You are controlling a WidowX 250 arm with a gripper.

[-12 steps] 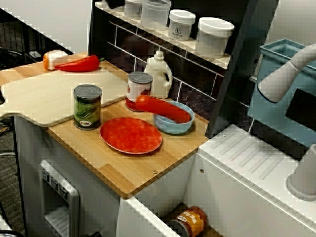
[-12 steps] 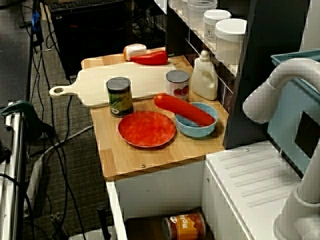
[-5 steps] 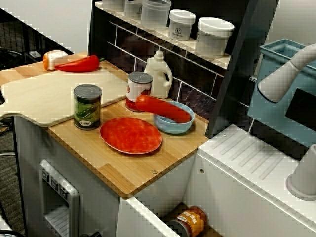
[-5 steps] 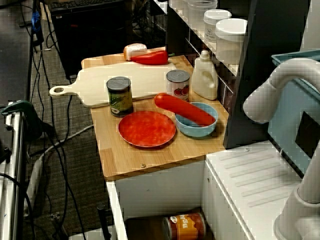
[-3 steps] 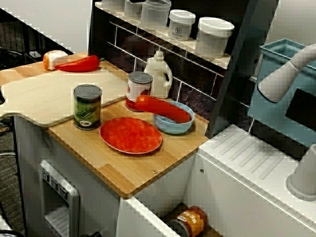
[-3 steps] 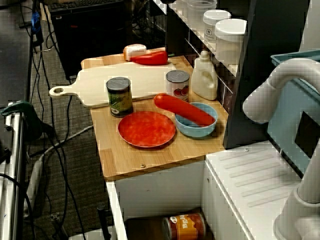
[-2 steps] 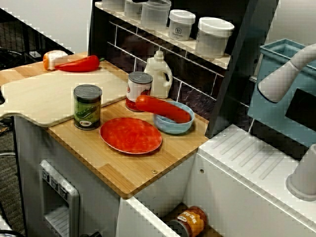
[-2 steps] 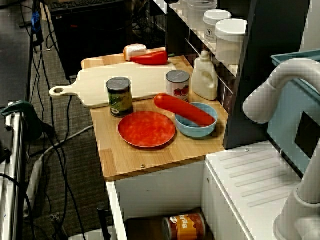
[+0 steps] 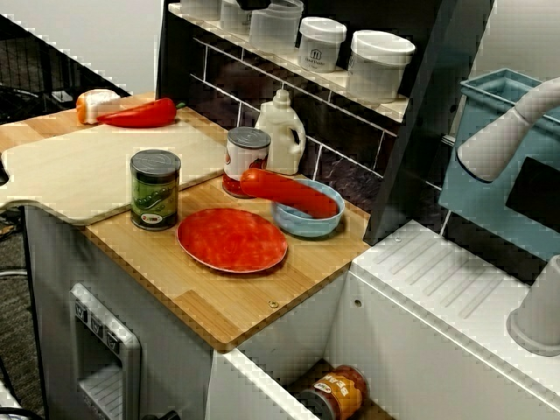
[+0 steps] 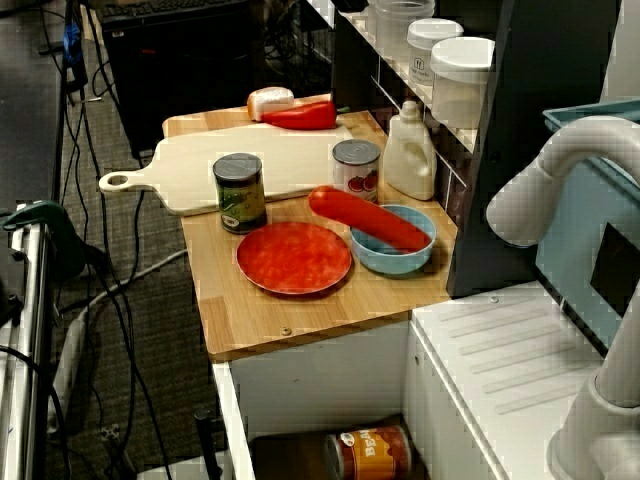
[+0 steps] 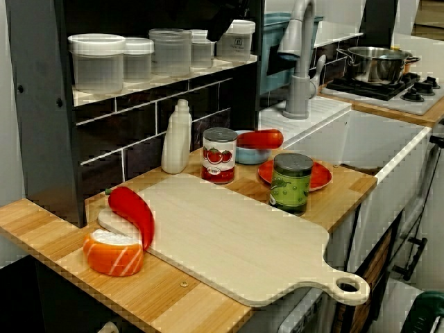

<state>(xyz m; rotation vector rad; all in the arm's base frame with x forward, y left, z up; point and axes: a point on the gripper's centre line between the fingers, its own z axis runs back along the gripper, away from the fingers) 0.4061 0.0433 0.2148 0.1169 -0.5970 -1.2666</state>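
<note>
In the view from the cutting-board end, my dark gripper [image 11: 223, 21] hangs high at the shelf, in front of several plastic jars [image 11: 170, 50] and beside a white-lidded jar [image 11: 238, 38]. Its fingers are too dark to make out. In the close view from the sink side only a dark tip [image 9: 254, 3] shows at the top edge above the clear jars [image 9: 276, 22]. Below on the wooden counter, a long red sausage [image 9: 289, 192] lies across a blue bowl [image 9: 311, 225], next to a red plate [image 9: 232, 239].
A green can [image 9: 155, 189], a tomato can [image 9: 247, 160] and a white bottle [image 9: 282, 131] stand near the bowl. A red pepper [image 9: 140, 114] and a salmon piece [image 9: 94, 103] lie by the cutting board [image 9: 79, 166]. The white faucet [image 9: 507, 131] crosses a blue rack [image 9: 490, 184].
The dark gripper tip at the top edge has slid along the shelf towards the white-lidded jars. Everything on the counter stays where it was.
</note>
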